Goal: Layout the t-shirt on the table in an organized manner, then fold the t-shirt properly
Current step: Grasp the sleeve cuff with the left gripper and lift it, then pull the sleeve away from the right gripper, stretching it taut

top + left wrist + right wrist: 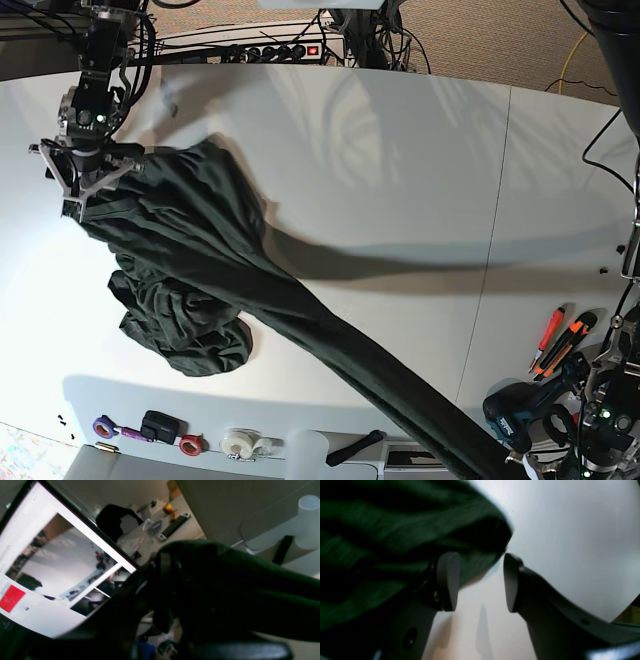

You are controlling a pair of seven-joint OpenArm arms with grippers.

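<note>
We see the t-shirt (200,250), dark green, stretched as a long rope-like band across the table (400,160), from the far-left corner area diagonally down to the near-right edge. Part of it sits bunched in a heap near the table's left side, resting on the white top; the rest lifts off twd the near-right.

Left gripper (160,585): its jaws are closed tight on the t-shirt (250,585), fabric draped over & around the fingers, so we can't make out the tips themselves. In the base view this arm is at the near-right corner, cloth running up to it.

Right gripper (480,580): jaws stand wide apart, w/ bare white table showing in the gap. One of its fingers (447,580) sits above the t-shirt (382,530) edge; the other is clear of the cloth. Nothing is pinched btwn them. In the base view it hangs over the shirt's far-left end (85,175).

Along the near edge we spot tape rolls (240,440) & orange-handled cutters (560,340) at the right side.
</note>
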